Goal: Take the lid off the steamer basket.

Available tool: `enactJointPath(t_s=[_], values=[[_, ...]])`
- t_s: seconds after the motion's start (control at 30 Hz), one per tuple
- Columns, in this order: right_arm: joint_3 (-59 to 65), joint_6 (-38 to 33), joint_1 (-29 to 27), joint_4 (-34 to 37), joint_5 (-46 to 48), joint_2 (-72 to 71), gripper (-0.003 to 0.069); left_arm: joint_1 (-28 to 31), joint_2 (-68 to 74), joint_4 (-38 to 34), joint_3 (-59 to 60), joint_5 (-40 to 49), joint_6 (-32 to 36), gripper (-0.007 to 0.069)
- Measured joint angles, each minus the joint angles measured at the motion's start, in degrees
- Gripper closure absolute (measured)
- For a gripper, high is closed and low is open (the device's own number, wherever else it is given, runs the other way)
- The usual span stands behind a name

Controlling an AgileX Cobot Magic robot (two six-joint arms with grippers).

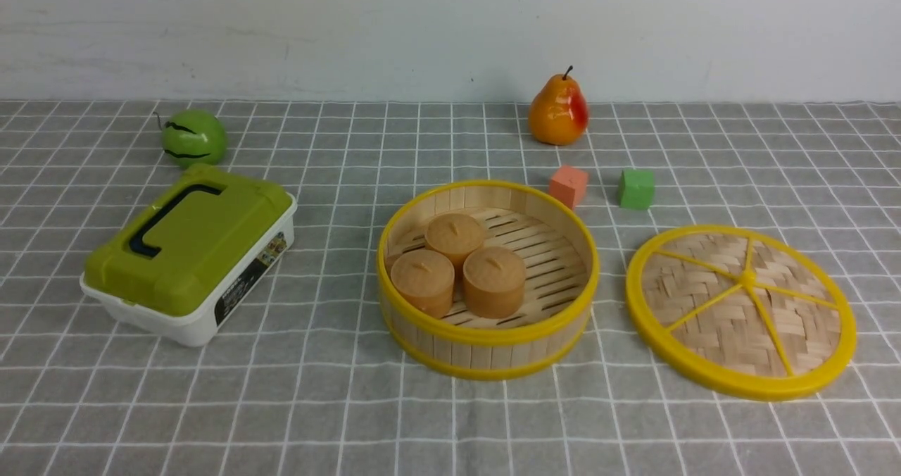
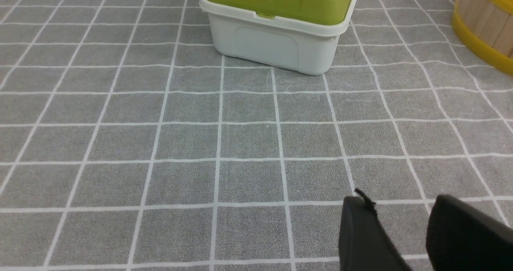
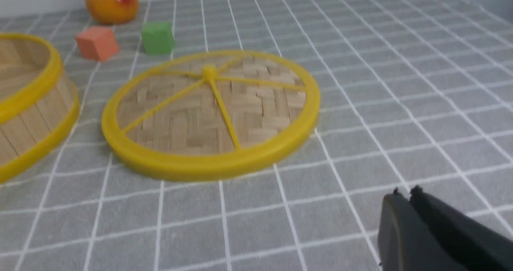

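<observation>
Yellow-rimmed, the lid (image 1: 740, 312) lies flat on the grey checked cloth just to the right of the steamer basket (image 1: 487, 279), spokes facing up, apart from it. The basket stands open with three brown cakes inside, so the job looks done. Left gripper (image 2: 404, 227) hangs slightly parted and empty; right gripper (image 3: 413, 207) is pressed closed, empty.

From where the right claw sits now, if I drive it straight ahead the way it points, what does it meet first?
Most likely the near rim of the lid, lying flat on the tablecloth. Only bare cloth shows between the right claw and that rim. Depth is unclear, so it could touch cloth first.
</observation>
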Motion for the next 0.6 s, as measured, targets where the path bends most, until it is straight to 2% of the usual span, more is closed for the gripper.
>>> enactJointPath(t_s=[0.6], values=[[-0.45,0.22,1.32,0.61,2.46,0.00,0.0631,0.00,0.00,0.00,0.00,0.00,0.00,0.0386]])
